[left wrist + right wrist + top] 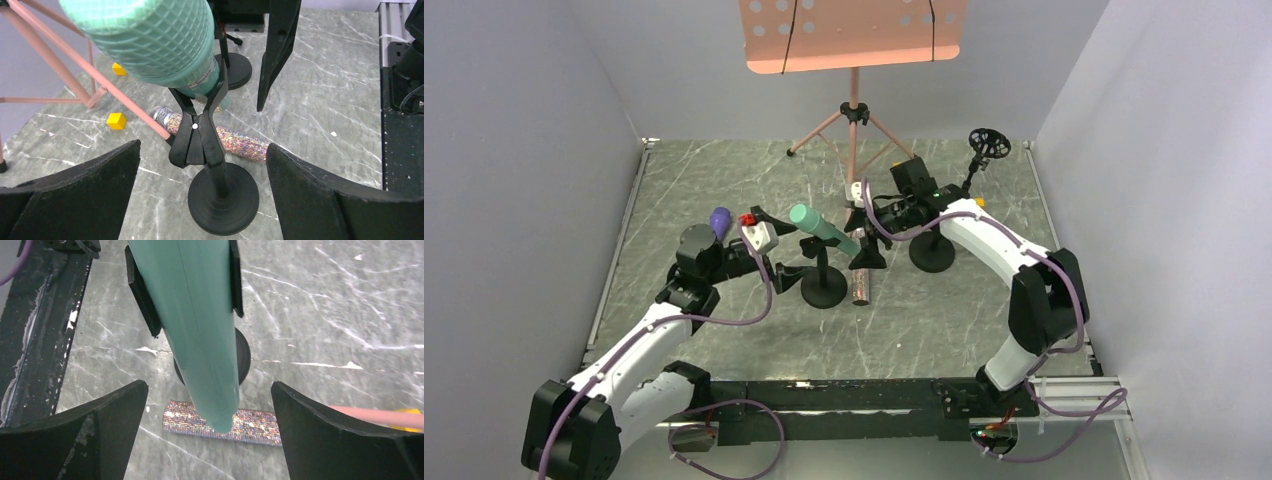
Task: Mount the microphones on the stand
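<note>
In the overhead view, the mint-green microphone (822, 228) sat tilted in the clip of a black stand (824, 288) at mid-frame, its head toward the upper left, so one of the three looked attached. The glittery microphone (861, 286) lay flat on the table (684, 180) just right of that stand's base. The purple microphone (721, 218) peeked out behind the left arm at centre left, and what it rested on was hidden. A second stand (932, 252) stood further right, below the pink music stand (854, 35).

In the left wrist view, the left gripper (202, 147) was spread wide and held nothing, with its fingers in the lower corners either side of the stand. The clip (197, 135) alone pinched the green body, so the wide spread probably served to keep clear of it. A yellow cube (116, 121) sat at the left.

In the right wrist view, the right gripper (209, 385) gaped just as wide and empty, flanking the green handle's tail at centre. The glittery microphone lay across the bottom, free and near both arms, which made it the likely next pickup.
</note>
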`<state>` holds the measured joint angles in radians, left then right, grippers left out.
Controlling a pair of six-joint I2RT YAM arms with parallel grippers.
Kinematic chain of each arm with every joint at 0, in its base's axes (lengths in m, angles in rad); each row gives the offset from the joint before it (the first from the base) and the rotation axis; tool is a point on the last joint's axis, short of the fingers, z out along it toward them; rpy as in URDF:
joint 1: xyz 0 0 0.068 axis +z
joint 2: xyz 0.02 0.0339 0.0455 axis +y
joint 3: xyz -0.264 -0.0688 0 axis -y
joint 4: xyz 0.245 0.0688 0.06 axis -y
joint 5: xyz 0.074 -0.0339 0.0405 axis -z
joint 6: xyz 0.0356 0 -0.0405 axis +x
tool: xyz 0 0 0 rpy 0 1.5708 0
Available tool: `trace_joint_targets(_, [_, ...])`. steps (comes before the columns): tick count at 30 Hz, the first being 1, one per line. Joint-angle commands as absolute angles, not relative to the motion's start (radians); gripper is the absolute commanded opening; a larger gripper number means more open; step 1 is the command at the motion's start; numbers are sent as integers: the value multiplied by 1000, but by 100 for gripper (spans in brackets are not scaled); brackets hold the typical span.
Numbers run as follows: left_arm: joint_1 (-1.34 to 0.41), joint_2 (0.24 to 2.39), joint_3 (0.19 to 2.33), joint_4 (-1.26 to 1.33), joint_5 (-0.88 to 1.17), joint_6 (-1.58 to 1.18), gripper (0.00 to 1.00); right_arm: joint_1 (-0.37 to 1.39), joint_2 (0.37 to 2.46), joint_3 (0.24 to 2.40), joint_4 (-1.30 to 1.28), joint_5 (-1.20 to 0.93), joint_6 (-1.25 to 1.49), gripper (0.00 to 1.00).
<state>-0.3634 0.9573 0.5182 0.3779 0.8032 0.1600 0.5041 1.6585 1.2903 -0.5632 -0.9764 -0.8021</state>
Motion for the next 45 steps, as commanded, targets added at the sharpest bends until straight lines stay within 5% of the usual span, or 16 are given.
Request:
trace_joint_targets(1, [-364,937,555,357,781,200,99,480,1565,1290,-587,-942,-851,100])
trace_joint_targets(11, [-365,952,558,464,817,82,99,438,1432,1259,-636,-1051,-890,100])
trace_joint_targets(17, [-365,827,608,190,730,70,99,398,1385,1106,-435,-1284,-808,100])
trace_joint_targets(26, [-364,560,523,57,559,-60,99,389,1417,1107,-470,-1272,-862,100])
trace_joint_targets(32, [-364,675,542,153,683,133,99,371,1408,1079,-421,-1295,-825,100])
trace_joint_targets(45, [-368,1048,553,691,838,-77,99,355,1385,1022,-328,-1337,-763,100])
